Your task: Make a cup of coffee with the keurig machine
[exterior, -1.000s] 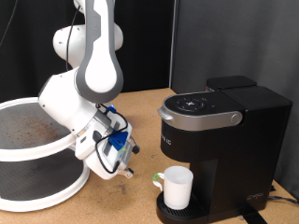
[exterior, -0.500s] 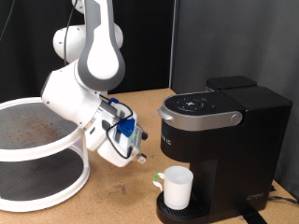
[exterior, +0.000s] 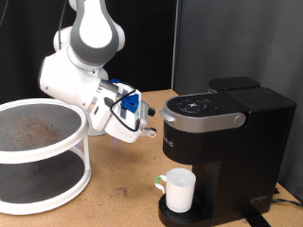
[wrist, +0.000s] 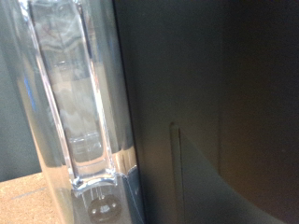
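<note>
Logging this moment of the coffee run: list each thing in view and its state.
Cup: upright on the drip tray, under the spout.
Coffee machine: lid shut.
Gripper: beside the machine's upper part, holding nothing visible.
Rack: upright on the table, both tiers bare.

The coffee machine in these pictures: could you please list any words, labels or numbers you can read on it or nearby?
None can be read.
Coffee machine: marks on its front and small button symbols on top, too blurred to read.
Cup: plain, no text.
End effector: no legible label.
Wrist view: dark panel and clear plastic, no text.
</note>
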